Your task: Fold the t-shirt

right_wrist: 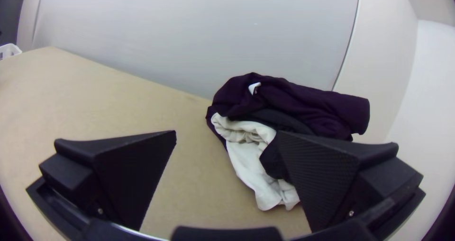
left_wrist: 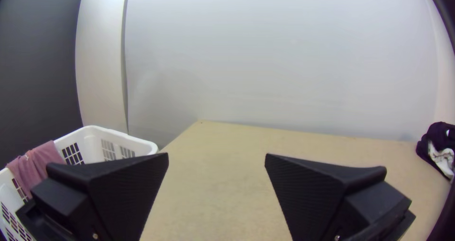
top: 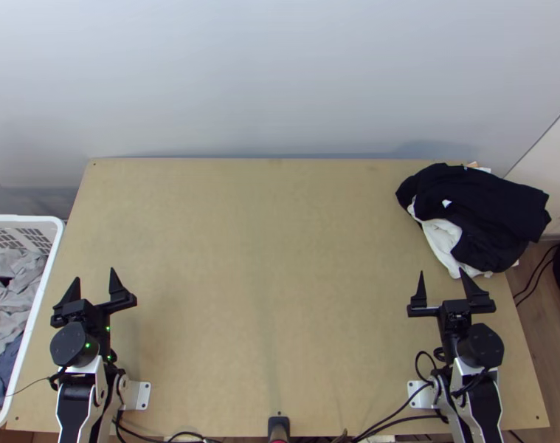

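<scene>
Pale wall panels (top: 280,81) are standing across the top of the frame, behind a light wooden bench (top: 265,258). At the left edge, a white basket (top: 29,219) is holding grey and blue garments (top: 10,284).

Work item: a bunched pile of dark cloth (top: 493,207) and white cloth (top: 442,240) is lying at the upper right of the frame and overhanging the bench's right edge. Presumably the t-shirt is lying in this pile; which piece it is cannot be told.

Gripper status: the left gripper (top: 94,275) is resting at the lower left with its fingers spread and nothing between them. The right gripper (top: 442,272) is resting at the lower right, near the pile, also with fingers apart and gripping nothing. Folding is not yet starting; isolating one garment is probably the step now pending.

Caution, judged from this layout:
- Multiple pickup: the layers are overlapping, so a deep pinch could be dragging dark and white cloth out together.
- Loss over the edge: the overhanging part is lacking support, so a push toward the right could be sending the pile to the floor.
- Wrong grasp point: dark folds are blending together, so the fingers could be catching mid-cloth instead of a hem or shoulder, leaving a twisted garment.
- Snagging: a fingertip is pointing close to the white cloth; a low sweep could be hooking it.
</scene>
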Action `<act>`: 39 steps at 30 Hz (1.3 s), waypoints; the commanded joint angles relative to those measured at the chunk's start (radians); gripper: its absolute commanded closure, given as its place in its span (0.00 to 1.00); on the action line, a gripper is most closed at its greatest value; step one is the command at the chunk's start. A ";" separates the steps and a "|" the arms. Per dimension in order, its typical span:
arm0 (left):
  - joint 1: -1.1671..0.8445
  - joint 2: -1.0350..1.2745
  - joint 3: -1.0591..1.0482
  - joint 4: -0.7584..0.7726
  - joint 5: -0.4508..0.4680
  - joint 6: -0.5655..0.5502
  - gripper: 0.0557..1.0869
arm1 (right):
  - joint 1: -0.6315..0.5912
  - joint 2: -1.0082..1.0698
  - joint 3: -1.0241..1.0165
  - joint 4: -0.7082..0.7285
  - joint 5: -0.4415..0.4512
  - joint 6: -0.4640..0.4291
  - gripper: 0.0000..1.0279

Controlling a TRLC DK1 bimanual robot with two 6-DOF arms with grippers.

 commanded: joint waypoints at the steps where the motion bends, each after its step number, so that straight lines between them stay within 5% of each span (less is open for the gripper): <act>1: 0.000 0.000 0.000 0.000 0.000 0.000 0.04 | 0.000 0.000 0.000 0.000 0.000 0.000 0.04; 31: 0.000 0.000 0.000 0.000 0.000 0.000 0.04 | 0.000 0.000 0.000 0.000 0.000 0.002 0.04; 35: 0.000 0.000 0.000 0.000 0.000 0.000 0.04 | 0.032 0.000 0.000 0.000 -0.005 0.089 0.04; 39: 0.000 0.000 0.000 0.000 0.000 0.000 0.04 | 0.072 -0.003 -0.011 0.068 0.012 0.080 0.04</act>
